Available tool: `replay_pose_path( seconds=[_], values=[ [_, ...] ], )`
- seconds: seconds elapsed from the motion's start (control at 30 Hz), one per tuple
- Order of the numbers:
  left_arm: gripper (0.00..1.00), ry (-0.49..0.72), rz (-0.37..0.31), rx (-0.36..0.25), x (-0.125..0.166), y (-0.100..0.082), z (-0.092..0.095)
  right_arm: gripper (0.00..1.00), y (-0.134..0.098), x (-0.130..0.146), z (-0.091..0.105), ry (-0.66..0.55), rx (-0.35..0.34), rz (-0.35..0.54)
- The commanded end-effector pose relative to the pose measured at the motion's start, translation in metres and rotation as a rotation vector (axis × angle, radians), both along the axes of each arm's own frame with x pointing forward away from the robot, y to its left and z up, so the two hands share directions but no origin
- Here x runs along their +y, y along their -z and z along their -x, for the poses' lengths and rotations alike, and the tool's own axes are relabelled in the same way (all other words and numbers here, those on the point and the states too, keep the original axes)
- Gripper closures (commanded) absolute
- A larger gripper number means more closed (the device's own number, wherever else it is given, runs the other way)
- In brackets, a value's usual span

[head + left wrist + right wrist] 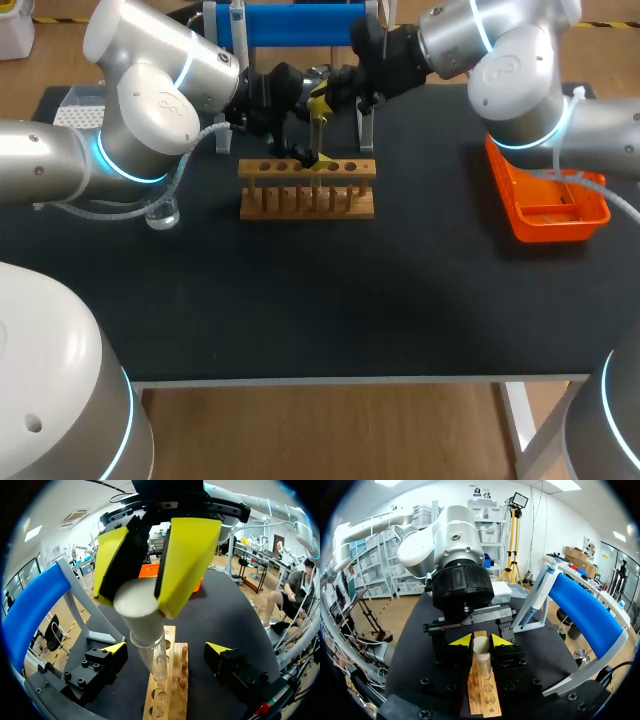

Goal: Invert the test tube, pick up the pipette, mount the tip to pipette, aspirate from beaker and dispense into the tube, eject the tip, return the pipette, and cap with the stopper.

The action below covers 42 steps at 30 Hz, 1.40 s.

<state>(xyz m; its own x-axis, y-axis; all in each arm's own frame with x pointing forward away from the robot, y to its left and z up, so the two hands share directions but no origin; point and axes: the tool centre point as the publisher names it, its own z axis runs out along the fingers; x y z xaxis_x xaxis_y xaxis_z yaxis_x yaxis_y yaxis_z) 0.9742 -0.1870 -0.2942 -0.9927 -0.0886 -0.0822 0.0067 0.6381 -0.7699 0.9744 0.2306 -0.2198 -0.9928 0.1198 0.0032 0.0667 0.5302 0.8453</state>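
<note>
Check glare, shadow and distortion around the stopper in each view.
Left wrist view: fisheye swells the right gripper and stopper; the tube glints faintly. Right wrist view: stopper evenly lit, no glare. Head view: even light, soft shadows; stopper barely shows.

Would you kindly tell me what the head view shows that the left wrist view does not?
Only the head view shows the glass beaker by the left arm. Only the left wrist view shows the cream stopper pinched by the right gripper over the test tube. Both show the wooden rack and the blue bar.
</note>
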Motion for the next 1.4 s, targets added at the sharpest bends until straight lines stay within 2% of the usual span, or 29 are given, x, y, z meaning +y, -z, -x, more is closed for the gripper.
replay_pose_path(
  seconds=[0.03,0.53,1.4],
  values=[
    [0.0,0.003,-0.003,0.004,-0.0002,-0.0007,-0.0012,1.0,-0.0001,-0.0017,0.0018,0.003,-0.005,-0.002],
    [0.0,0.003,-0.003,0.004,-0.0002,-0.0007,-0.0012,1.0,0.0079,-0.0006,0.001,0.003,0.004,0.008],
    [0.0,0.003,-0.003,0.004,-0.0002,-0.0007,-0.0012,1.0,0.0016,0.0029,-0.0018,0.013,-0.011,-0.012]
  ],
)
